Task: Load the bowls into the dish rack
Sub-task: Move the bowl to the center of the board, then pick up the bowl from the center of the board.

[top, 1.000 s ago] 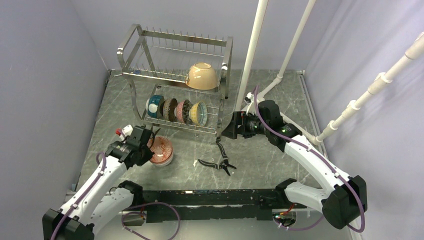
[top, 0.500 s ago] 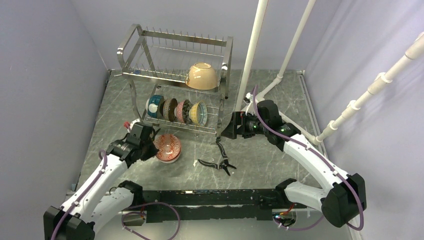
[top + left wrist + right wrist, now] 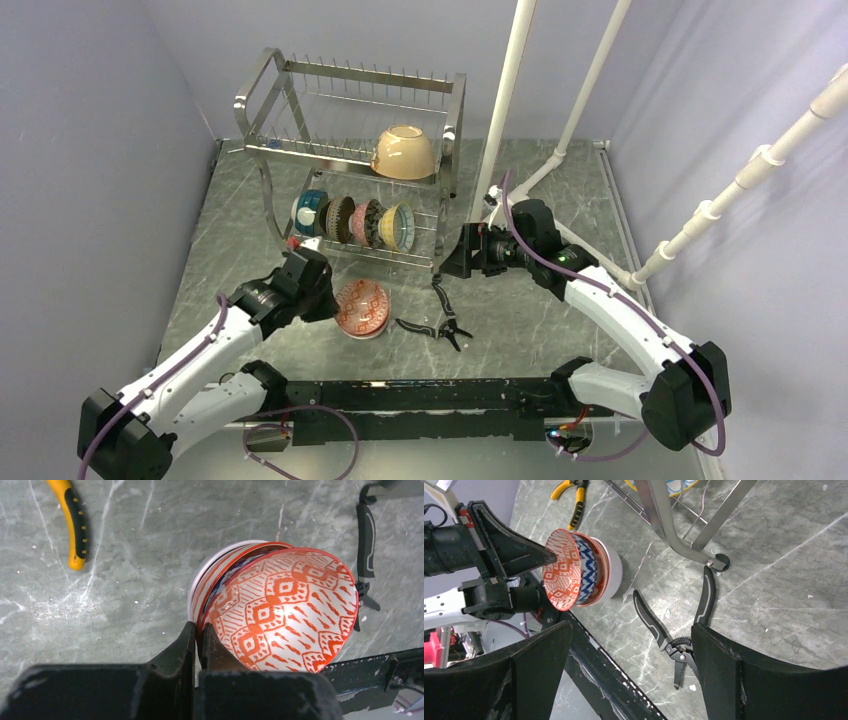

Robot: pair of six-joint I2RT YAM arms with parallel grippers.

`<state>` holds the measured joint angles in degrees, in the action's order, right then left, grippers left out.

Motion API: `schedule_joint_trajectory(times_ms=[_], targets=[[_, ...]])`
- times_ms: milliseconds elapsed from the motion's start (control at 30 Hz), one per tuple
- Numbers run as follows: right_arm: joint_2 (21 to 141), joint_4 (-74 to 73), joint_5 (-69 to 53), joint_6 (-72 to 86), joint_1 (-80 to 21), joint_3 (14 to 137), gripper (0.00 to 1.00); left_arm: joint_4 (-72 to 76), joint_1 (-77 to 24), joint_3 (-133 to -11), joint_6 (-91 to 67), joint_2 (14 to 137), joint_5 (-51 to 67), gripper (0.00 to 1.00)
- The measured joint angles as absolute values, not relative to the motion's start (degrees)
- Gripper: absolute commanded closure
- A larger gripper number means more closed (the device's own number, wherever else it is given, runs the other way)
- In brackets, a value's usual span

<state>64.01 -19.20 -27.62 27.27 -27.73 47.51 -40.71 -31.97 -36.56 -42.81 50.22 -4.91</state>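
So the left gripper (image 3: 198, 640) is pinched tight on the rim of the red-patterned bowl (image 3: 290, 615). That one's tipped up, mouth facing back at the arm, nested in a blue zigzag bowl (image 3: 589, 570) and a white bowl (image 3: 611, 575), just in front of the dish rack (image 3: 262, 180). The right gripper (image 3: 628, 630) is spread wide, holding nothing. The rack has four bowls (image 3: 355, 221) on edge below and one tan bowl (image 3: 404, 152) up top.
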Motion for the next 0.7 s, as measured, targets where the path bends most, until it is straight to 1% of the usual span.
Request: schedule_joint_trajectory(times_ms=[133, 467, 700], targets=[[64.07, -18.92, -27.64, 27.51, -28.23, 47.51, 0.07, -41.56, -33.61, -38.74, -40.49, 50.46, -5.17, 0.97], [64.34, -18.2, -29.08, 28.42, -29.26, 47.51, 0.07, -41.63, -33.69, -44.07, -34.79, 49.71, -3.33, 0.97], [64.6, -14.52, -29.8, 30.7, -30.98, 45.87, 0.11, -41.85, -33.76, -44.38, -33.21, 52.05, -1.96, 0.97]])
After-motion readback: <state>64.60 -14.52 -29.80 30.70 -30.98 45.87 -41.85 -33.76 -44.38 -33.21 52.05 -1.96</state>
